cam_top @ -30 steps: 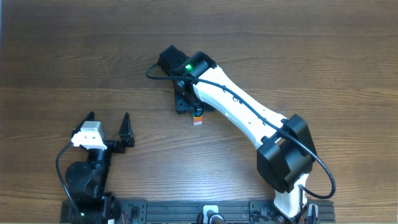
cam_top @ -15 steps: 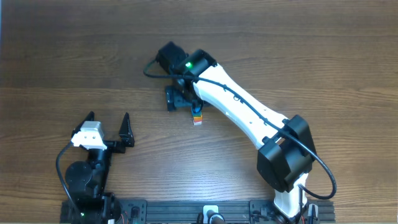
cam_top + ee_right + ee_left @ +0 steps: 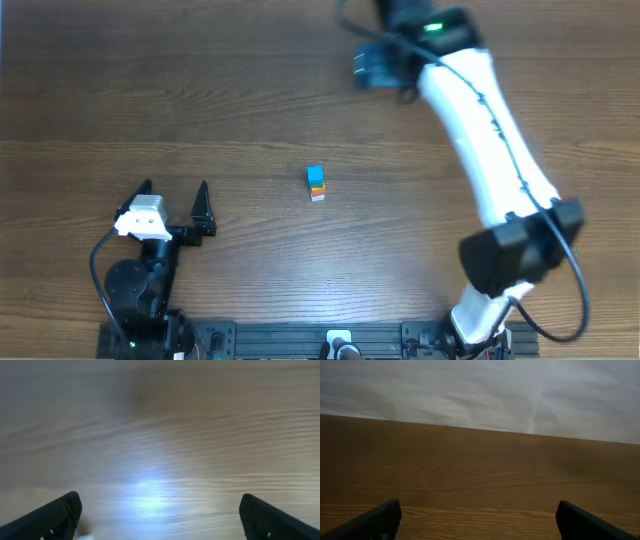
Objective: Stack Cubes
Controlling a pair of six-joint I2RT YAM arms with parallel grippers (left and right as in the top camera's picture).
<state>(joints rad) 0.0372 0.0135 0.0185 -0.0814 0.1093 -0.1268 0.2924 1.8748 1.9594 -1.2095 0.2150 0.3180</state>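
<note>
Wooden table (image 3: 90,90) holds a small stack of coloured cubes (image 3: 316,184), blue on top, at centre, probably light, rigid, easily toppled, best pinched across flat sides; left gripper (image 3: 174,188) at eight o'clock, right gripper (image 3: 370,68) at one o'clock, both spread wide.

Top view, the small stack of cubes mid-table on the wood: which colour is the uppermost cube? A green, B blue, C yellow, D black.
B, the blue cube sits uppermost on the small stack of cubes, directly above an orange cube.
</note>
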